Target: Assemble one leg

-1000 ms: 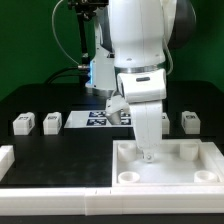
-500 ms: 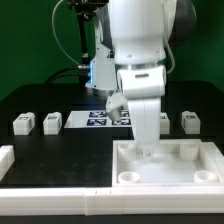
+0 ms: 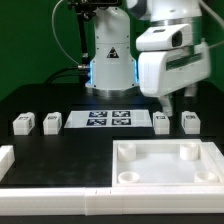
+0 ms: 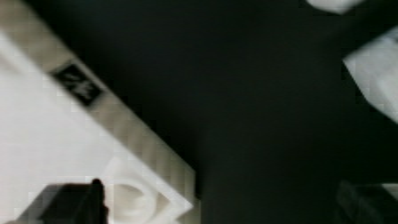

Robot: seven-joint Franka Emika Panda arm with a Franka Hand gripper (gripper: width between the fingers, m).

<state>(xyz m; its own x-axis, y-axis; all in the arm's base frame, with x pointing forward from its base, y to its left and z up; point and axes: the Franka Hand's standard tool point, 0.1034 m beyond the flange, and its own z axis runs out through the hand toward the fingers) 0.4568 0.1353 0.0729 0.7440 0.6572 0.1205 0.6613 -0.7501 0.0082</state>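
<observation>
Black table before a green backdrop carries the leg, a squat block with its tag facing near and no clear long axis, right of the marker board, behind the tray, twin block beside it, gripper spread empty above.

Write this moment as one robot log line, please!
gripper: open, empty, raised | leg: loose on table, nearest gripper | tray: sockets empty
</observation>
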